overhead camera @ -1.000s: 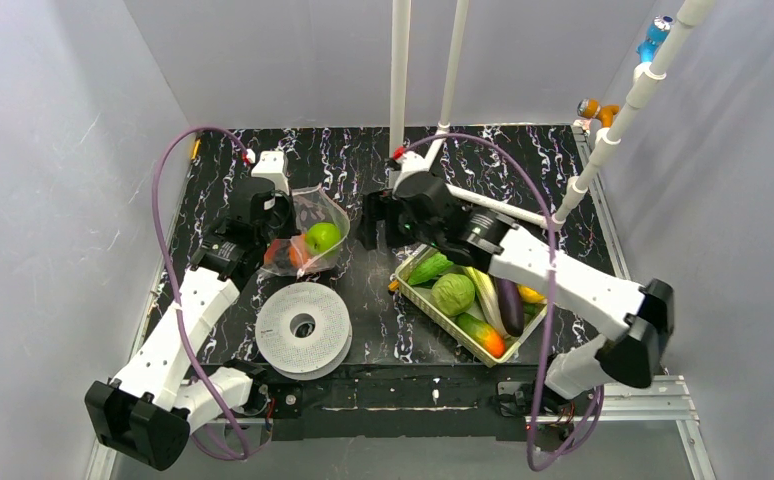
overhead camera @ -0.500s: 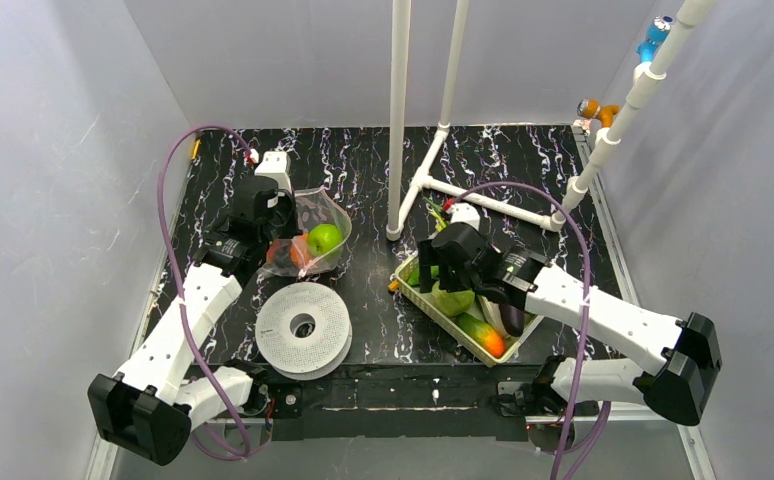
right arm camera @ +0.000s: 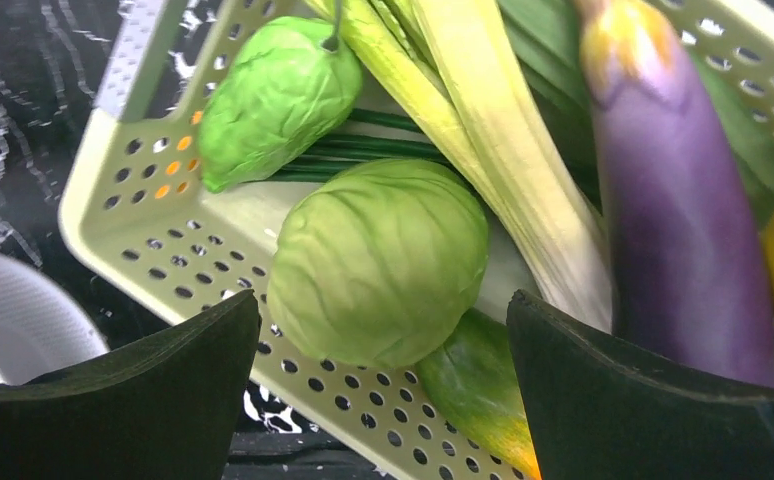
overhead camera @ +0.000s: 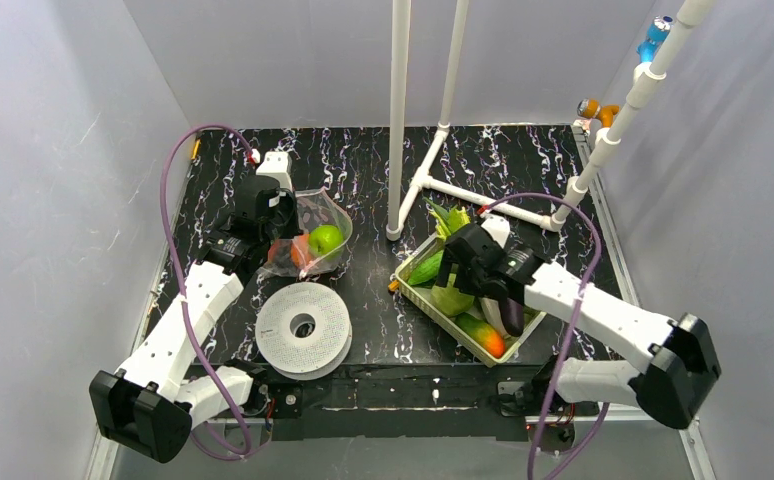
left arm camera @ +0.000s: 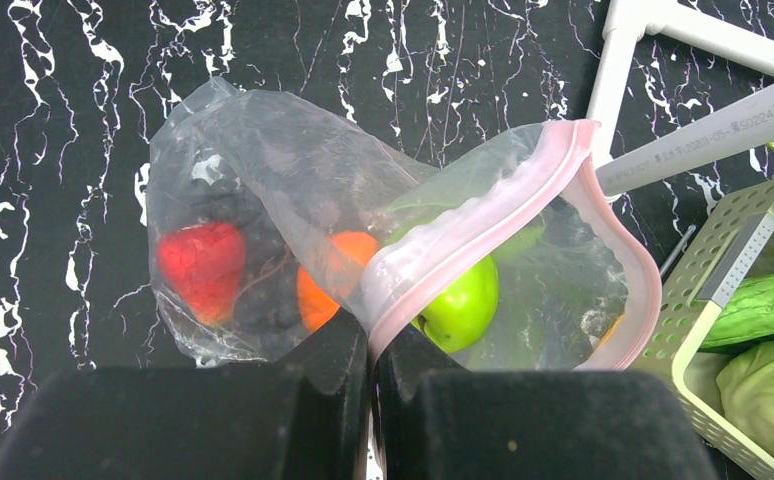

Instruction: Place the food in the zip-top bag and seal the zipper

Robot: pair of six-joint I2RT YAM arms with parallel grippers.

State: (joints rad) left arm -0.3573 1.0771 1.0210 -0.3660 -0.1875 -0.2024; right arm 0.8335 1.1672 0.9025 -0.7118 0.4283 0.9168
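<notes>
Partly done: the apple [left arm camera: 463, 305], orange [left arm camera: 328, 285] and red piece [left arm camera: 201, 262] sat inside the bag [left arm camera: 293, 190] on the surface [left arm camera: 63, 100]. Its zipper [left arm camera: 483, 225] was unsealed, pinched by the left jaws. The right jaws hung spread over the cabbage [right arm camera: 378, 260]; the tray [right arm camera: 133, 190] held the remaining food.

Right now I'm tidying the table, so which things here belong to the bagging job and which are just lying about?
Job: zip-top bag and zipper, pinched by left claw; green apple, orange, red piece inside it; cabbage, leeks, eggplant, open right claw above.
Lying about: white spool, pipe frame, tray holding the vegetables.
</notes>
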